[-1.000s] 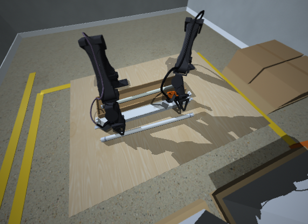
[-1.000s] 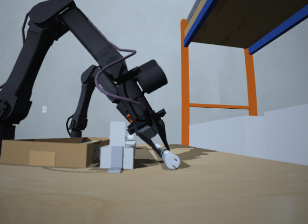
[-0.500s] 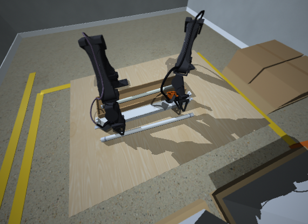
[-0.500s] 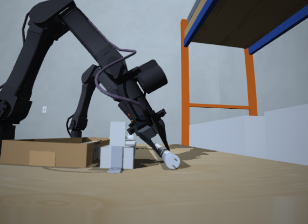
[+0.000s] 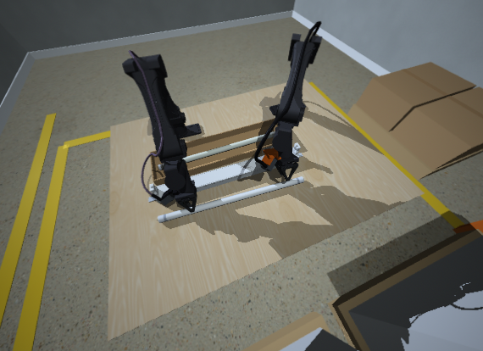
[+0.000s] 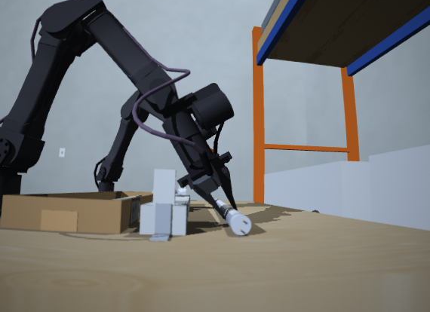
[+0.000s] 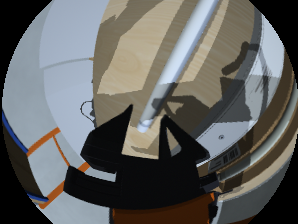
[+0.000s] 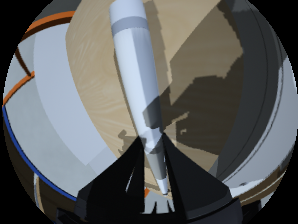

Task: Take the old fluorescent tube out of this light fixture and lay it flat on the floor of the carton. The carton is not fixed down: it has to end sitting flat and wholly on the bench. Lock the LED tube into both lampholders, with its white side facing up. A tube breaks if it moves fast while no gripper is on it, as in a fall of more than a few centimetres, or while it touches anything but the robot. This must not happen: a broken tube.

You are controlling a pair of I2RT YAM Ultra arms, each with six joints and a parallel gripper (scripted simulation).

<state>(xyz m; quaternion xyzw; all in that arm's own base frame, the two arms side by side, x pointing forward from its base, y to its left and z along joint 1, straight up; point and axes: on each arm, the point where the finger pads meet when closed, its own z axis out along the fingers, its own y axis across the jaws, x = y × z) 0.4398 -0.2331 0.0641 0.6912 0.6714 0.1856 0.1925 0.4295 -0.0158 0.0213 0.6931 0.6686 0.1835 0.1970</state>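
The old fluorescent tube (image 5: pixel 224 149) (image 7: pixel 267 145) lies inside the carton (image 5: pixel 229 136) (image 6: pixel 94 215) (image 7: pixel 225 159), out of the lampholders; whether it lies flat on the carton's floor along its whole length is hard to tell, as the right arm and the left arm cover parts of it. In the top view the carton stands on the bench (image 5: pixel 169 259) (image 6: pixel 188 268) (image 7: pixel 125 60) (image 8: pixel 90 60) toward the far edge, well apart from the near left corner. The light fixture (image 5: pixel 224 175) (image 6: pixel 164 187) (image 7: pixel 220 131) runs lengthwise just beside it, on the side away from the far edge.

The LED tube (image 5: pixel 241 197) (image 6: pixel 239 224) (image 7: pixel 182 52) (image 8: pixel 137 75) is outside the fixture, roughly parallel to it, on the side away from the carton. The exterior view shows two pins on its near end; whether it touches the bench cannot be told.

The right gripper (image 5: pixel 191 208) (image 6: pixel 227 207) (image 8: pixel 152 137) is clamped on the LED tube, a little in from one end. The left gripper (image 5: pixel 288 179) (image 7: pixel 147 112) is at the other end, its fingers apart with nothing gripped, and the tube's end shows in line with the gap between them
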